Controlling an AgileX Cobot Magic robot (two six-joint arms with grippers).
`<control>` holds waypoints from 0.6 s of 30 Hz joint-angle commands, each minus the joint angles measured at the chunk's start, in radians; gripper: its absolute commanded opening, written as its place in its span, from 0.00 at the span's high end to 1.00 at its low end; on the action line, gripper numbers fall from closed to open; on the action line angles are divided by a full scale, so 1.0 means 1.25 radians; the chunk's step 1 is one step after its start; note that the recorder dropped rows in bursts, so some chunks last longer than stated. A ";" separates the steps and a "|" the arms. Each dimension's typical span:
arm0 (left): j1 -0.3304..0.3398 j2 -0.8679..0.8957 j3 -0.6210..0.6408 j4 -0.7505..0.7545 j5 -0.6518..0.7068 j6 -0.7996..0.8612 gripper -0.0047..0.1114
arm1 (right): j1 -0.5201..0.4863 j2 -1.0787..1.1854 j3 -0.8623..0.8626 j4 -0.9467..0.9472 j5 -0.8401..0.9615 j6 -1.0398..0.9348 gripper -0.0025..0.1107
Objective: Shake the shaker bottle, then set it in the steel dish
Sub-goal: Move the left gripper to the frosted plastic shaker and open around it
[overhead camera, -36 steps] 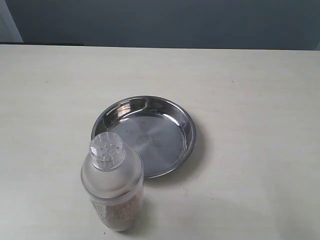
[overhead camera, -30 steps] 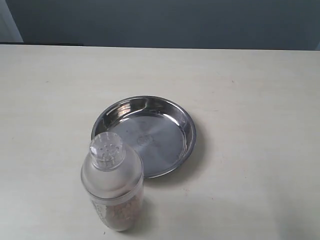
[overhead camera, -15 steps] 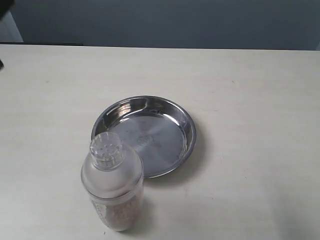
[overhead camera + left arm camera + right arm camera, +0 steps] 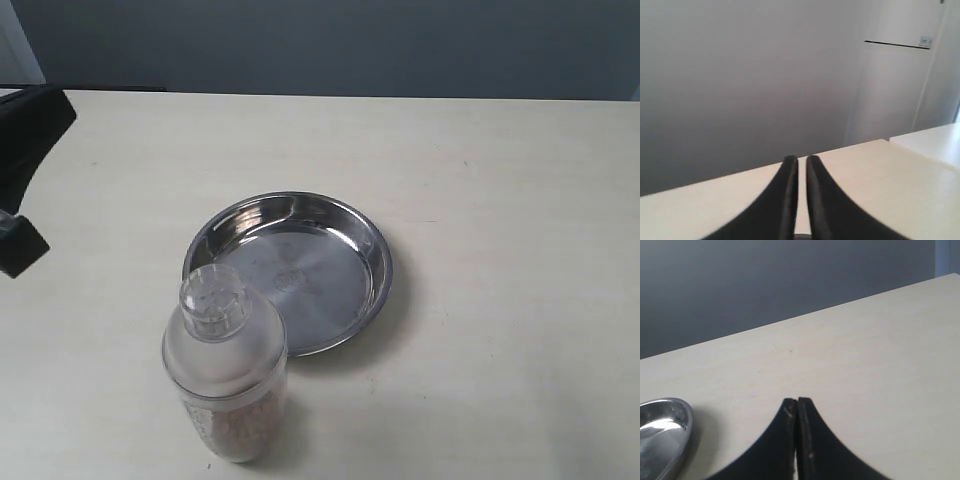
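Your shaker bottle [image 4: 225, 375] stands upright on the counter [image 4: 500, 180], just beside the near-left rim of the steel dish [image 4: 290, 270], with brown and white granules low inside it. Left gripper [image 4: 801, 161]: fingers a narrow slit apart, holding nothing; its arm [image 4: 25, 170] shows at the far left edge, well apart from the bottle. Right gripper [image 4: 797, 401]: fingers pressed together, empty, over bare counter beside the dish.

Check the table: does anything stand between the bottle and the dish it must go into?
Nothing visible does. The bottle stands upright right beside the dish, whose base is bare. The left gripper is off at the table's far left edge.
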 commanded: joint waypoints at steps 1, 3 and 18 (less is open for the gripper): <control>-0.004 0.001 0.004 0.176 -0.082 -0.100 0.61 | -0.002 -0.004 0.001 -0.001 -0.008 -0.002 0.98; -0.004 0.001 0.004 0.176 -0.091 -0.100 0.29 | -0.002 -0.004 0.001 -0.001 -0.008 -0.002 0.98; -0.002 0.225 0.004 0.390 -0.449 -0.282 0.05 | -0.002 -0.004 0.001 -0.001 -0.008 -0.002 0.98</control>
